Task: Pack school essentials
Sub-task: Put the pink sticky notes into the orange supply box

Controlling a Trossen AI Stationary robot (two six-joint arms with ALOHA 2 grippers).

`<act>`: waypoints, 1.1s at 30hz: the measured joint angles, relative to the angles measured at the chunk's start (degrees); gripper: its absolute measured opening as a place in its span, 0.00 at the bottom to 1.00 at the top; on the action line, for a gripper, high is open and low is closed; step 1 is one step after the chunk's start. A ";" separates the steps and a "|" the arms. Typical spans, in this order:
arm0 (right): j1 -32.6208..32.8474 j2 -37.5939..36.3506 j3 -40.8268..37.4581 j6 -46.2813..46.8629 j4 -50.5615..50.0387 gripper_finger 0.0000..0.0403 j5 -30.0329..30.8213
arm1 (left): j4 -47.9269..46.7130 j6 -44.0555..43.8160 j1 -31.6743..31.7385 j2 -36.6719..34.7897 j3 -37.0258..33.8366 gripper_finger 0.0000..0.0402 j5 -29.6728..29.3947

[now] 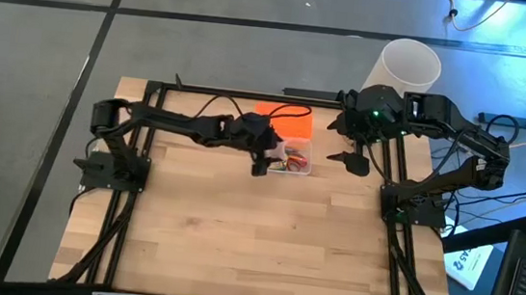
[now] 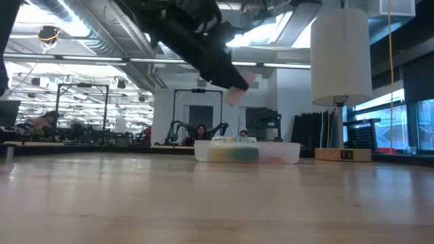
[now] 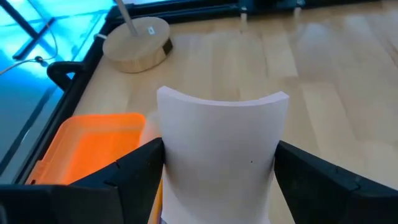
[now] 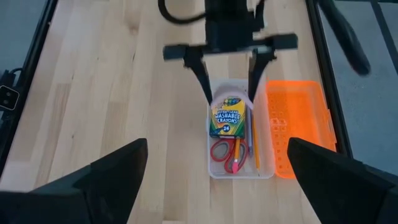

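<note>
My left gripper [image 1: 262, 162] hovers over the near-left end of the clear box [image 1: 297, 158] and is shut on a pale pink square pad [image 3: 221, 149]. In the low view the pad [image 2: 241, 87] hangs well above the box [image 2: 247, 150]. Inside the box [image 4: 241, 169] lie the yellow-green crayon box [image 4: 227, 118], the red-handled scissors [image 4: 227, 154] and thin orange pencils [image 4: 254, 140]. The purple pen shows too. My right gripper [image 4: 217, 146] is open, up in the air right of the box [image 1: 354, 161], and touches nothing. My left gripper pinches the pink pad between its two fingers, one finger [image 3: 140, 168] on each of two opposite side edges [image 3: 166, 155]. The fingers slant down from the table's left. The pad is lifted clear, above the box, its free edge [image 3: 221, 99] pointing away from the wrist.
The orange lid [image 1: 285, 121] lies flat on the table just beyond the box, on its far side. A tall white cylinder [image 1: 408, 65] on a round wooden base [image 3: 137, 43] stands at the far right corner. Bare wooden table spreads across the near half [image 1: 254, 243].
</note>
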 joint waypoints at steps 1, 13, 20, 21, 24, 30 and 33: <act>0.02 0.00 0.00 0.02 0.09 0.96 0.00 | 1.02 -0.30 0.00 1.02 0.37 0.70 -0.18; 0.02 0.00 0.00 0.00 3.25 0.96 0.02 | 4.72 -0.03 0.00 13.61 9.84 0.70 -0.29; -0.11 0.00 0.00 0.49 -0.35 0.96 0.19 | 4.52 0.09 0.00 16.83 12.63 0.70 -0.29; -0.14 0.00 0.00 0.92 -1.83 0.96 0.50 | 4.50 0.09 0.00 16.91 12.65 0.70 -0.29; -0.24 0.00 0.00 3.42 -5.18 0.96 3.46 | 4.08 0.09 -0.02 16.93 12.65 0.70 -0.27; -0.26 0.00 0.00 7.29 -7.33 0.96 13.76 | 4.10 0.12 -0.07 16.92 12.65 0.70 -0.26; -0.26 0.00 0.00 7.30 -7.32 0.96 14.54 | 4.08 0.12 -0.07 16.93 12.65 0.70 -0.26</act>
